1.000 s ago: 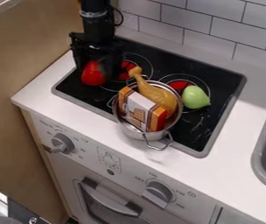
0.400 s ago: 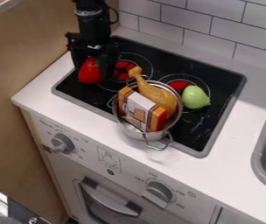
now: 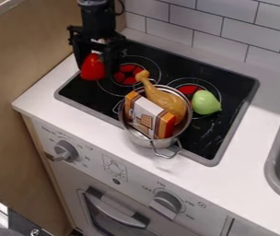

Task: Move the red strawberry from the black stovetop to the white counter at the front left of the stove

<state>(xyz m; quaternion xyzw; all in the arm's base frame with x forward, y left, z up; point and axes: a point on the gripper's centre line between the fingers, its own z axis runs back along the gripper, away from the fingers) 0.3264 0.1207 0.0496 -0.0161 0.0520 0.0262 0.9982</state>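
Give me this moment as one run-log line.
gripper: red object held between jaws, over stovetop at view's left | pot: on stovetop, drumstick and box inside | green item: beside pot

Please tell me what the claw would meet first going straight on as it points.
Likely the black stovetop below, touched first by the red object in the claw; depth is unclear.

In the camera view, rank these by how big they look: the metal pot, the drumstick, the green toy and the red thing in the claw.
1. Metal pot
2. Drumstick
3. Green toy and red thing in the claw: too alike to rank
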